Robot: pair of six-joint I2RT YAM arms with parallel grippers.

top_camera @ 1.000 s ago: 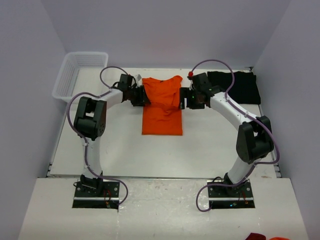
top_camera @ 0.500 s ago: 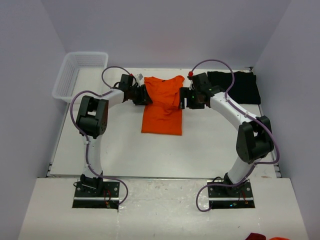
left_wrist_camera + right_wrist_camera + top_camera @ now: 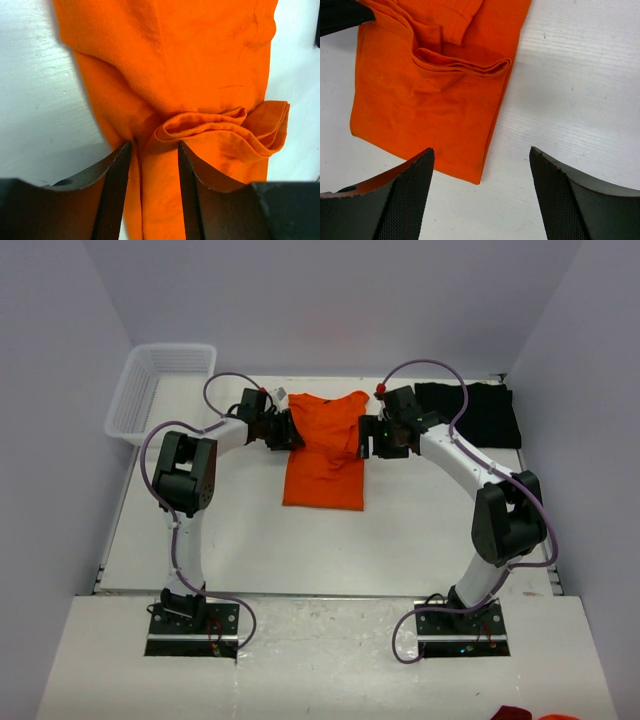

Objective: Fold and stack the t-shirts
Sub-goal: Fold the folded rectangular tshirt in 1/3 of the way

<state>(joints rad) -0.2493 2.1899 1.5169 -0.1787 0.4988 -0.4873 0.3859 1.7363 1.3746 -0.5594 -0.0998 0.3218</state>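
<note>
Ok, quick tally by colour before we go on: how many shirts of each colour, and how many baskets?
orange t-shirt: 1
black t-shirt: 1
white mesh basket: 1
Total: 3

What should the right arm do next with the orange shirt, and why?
Probably lower the right gripper and close on the edge of the orange shirt: its jaws stand wide open above that edge, while the left gripper straddles bunched cloth.
</note>
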